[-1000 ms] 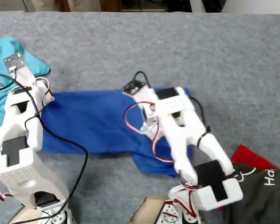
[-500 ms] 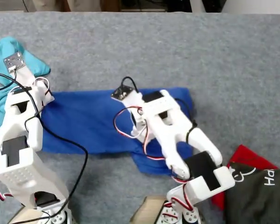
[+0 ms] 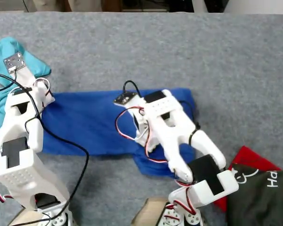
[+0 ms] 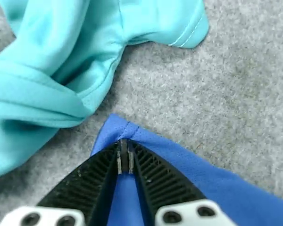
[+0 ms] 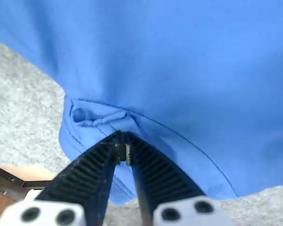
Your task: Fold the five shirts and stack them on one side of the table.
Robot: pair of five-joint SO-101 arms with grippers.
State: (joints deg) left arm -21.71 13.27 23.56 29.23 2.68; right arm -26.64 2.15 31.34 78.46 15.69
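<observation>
In the high view the blue shirt (image 3: 94,122) is laid 9 to 3 o'clock on the tabletop (image 3: 226,56); in the left wrist view its 9 o'clock corner is pinched by the left gripper (image 4: 124,157), in the right wrist view a seam by the right gripper (image 5: 122,153).

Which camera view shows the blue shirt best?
The high view: the blue shirt lies spread flat there, with most of its outline visible. The left wrist view gives one corner of it, pinched in the left pincer. The right wrist view gives a seamed fold close up, clamped in the right pincer.
</observation>
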